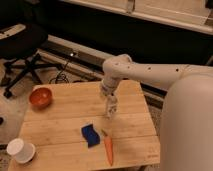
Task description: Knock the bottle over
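The bottle (111, 110) is small and clear. It stands upright near the middle of the wooden table (130, 135), just right of centre. My white arm reaches in from the right and bends down over it. My gripper (109, 101) points down right at the bottle's top, and partly hides it. I cannot tell whether they touch.
An orange bowl (40, 97) sits at the table's far left corner and a white cup (20, 150) at the near left corner. A blue sponge (91, 135) and an orange carrot (108, 148) lie in front of the bottle. An office chair (22, 45) stands behind left.
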Robot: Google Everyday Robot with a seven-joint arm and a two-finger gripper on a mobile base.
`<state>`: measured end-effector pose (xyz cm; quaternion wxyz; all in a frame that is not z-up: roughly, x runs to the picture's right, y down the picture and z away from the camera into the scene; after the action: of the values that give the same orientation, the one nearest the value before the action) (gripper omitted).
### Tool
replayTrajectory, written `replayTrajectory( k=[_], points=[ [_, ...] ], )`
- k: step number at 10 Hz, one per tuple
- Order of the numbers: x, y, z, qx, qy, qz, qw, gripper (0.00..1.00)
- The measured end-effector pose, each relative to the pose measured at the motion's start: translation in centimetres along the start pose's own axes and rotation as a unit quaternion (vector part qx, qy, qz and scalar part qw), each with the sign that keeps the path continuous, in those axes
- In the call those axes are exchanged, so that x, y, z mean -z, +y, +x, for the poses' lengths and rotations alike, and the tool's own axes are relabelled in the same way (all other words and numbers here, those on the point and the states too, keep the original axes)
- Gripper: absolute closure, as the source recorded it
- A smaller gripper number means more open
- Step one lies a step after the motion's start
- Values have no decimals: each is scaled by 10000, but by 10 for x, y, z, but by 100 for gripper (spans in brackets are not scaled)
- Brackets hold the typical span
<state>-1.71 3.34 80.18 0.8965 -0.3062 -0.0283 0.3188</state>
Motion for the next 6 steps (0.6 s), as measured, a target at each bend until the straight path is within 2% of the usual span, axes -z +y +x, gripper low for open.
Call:
replayTrajectory(
  k=[3,5,6],
  points=[
    [19,0,-53,643,23,396,9971,95],
    [41,-5,-66,724,86,687,9950,95],
    [50,-7,-58,634,176,778,9948,95]
  ],
)
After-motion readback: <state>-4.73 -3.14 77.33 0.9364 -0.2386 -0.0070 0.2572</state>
